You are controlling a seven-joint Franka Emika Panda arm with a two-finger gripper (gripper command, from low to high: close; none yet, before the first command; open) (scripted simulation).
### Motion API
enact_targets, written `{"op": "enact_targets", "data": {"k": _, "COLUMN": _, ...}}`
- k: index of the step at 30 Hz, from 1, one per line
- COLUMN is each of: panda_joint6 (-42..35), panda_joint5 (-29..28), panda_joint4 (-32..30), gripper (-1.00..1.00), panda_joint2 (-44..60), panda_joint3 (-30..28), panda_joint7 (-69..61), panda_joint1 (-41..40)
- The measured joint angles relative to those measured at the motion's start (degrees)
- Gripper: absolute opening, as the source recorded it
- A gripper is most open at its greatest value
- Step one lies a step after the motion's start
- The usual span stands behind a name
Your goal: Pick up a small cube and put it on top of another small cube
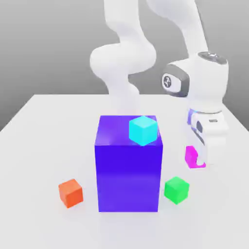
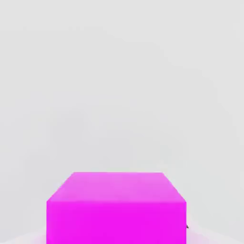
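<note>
The magenta cube (image 1: 192, 156) sits on the table (image 1: 44, 126) directly beneath my hand (image 1: 200, 156), between its fingers; whether they're pinching it, I can't tell.

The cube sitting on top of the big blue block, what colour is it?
Cyan cube, clearest in the exterior view.

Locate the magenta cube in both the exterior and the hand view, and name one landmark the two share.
Exterior view: the magenta cube sits on the white table toward the exterior view's right, beside the big blue block, partly behind the gripper.
Hand view: the magenta cube sits close up, low in the picture.
Shared landmark: the white table.
</note>
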Motion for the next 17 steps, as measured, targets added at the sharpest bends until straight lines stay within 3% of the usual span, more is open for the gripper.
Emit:
{"op": "enact_targets", "data": {"k": 6, "panda_joint6": -2.45, "panda_joint5": -1.31, "panda_joint4": 0.21, "gripper": -1.00, "panda_joint2": -2.10, "panda_joint3": -5.28, "panda_joint7": -15.52, "panda_joint1": -1.49}}
{"op": "enact_targets", "data": {"k": 13, "panda_joint6": 8.94, "panda_joint5": 3.80, "panda_joint4": 0.84, "gripper": -1.00, "panda_joint2": 10.01, "panda_joint3": -5.45, "panda_joint7": -20.63, "panda_joint1": -0.48}}
{"op": "enact_targets", "data": {"k": 14, "panda_joint6": 10.16, "panda_joint5": 4.37, "panda_joint4": 0.88, "gripper": 1.00, "panda_joint2": 11.30, "panda_joint3": -5.18, "panda_joint7": -21.03, "panda_joint1": -0.68}}
{"op": "enact_targets", "data": {"k": 17, "panda_joint6": 10.16, "panda_joint5": 4.37, "panda_joint4": 0.88, "gripper": 1.00, "panda_joint2": 11.30, "panda_joint3": -5.18, "panda_joint7": -21.03, "panda_joint1": -0.68}}
